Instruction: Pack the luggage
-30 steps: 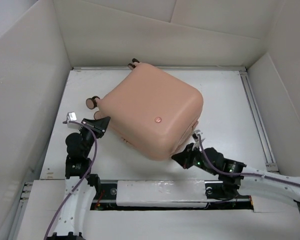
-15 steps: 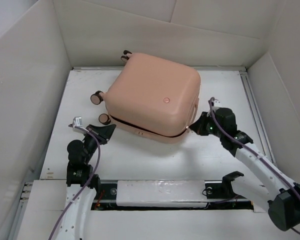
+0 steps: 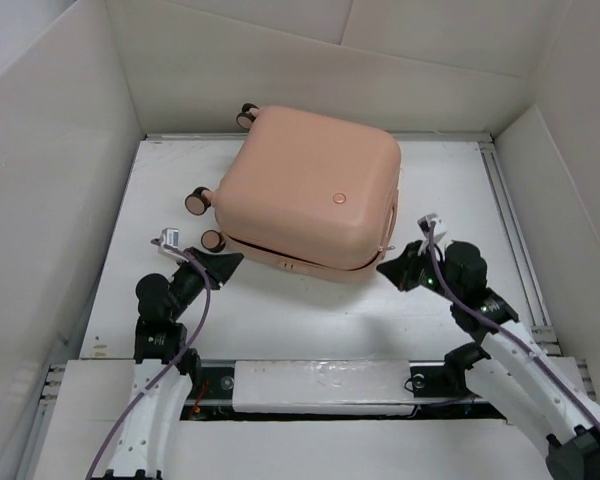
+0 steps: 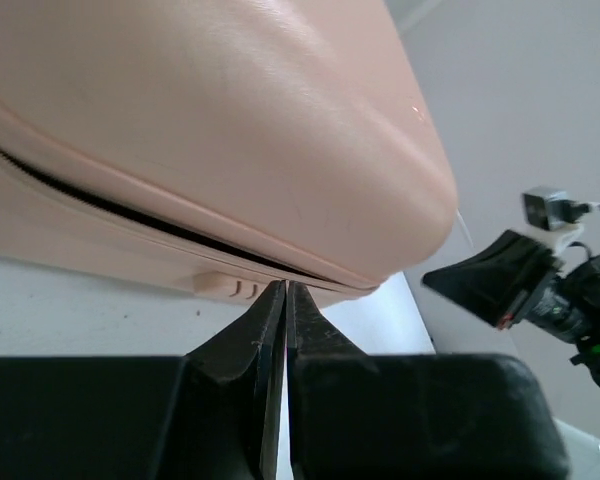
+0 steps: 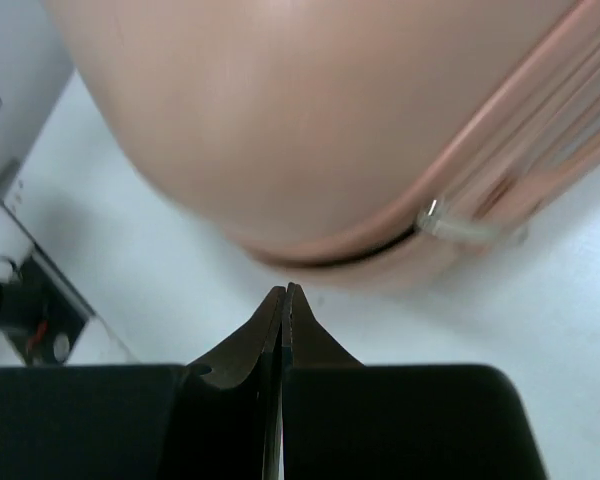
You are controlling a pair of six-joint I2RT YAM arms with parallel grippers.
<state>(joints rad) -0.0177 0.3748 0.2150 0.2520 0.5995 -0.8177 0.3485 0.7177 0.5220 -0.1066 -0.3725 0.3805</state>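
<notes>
Top external, luggage: peach-pink, lying flat with one shell up on the white surface, in the middle to far part, turned a little askew.
Top external, wheels: three showing along the left side, from the far corner to the near corner.
Top external, emblem: small round mark on the upper shell, right of middle.
Top external, left gripper: at the near-left corner of the luggage, jaws pressed together with nothing between them, tips just beside the near edge.
Top external, right gripper: at the near-right corner, jaws closed and empty, tips pointing left, just beside the corner.
Left wrist, jaws: shut tight, only a thin line between them, nothing gripped.
Left wrist, luggage: filling the upper left; seam a dark slit between the two shells, slightly parted.
Left wrist, tab: small, ribbed, on the lower shell, just left of the tips.
Left wrist, contact: tips right under the lower shell's edge; touching or not cannot be told.
Left wrist, right gripper: at the right, past the rounded corner, apart from the shell.
Right wrist, jaws: closed, empty.
Right wrist, luggage: blurred rounded corner across the top, dark gap at the seam, silvery zipper pull at the right.
Right wrist, contact: tips just beside the corner; touching or not cannot be told.
</notes>
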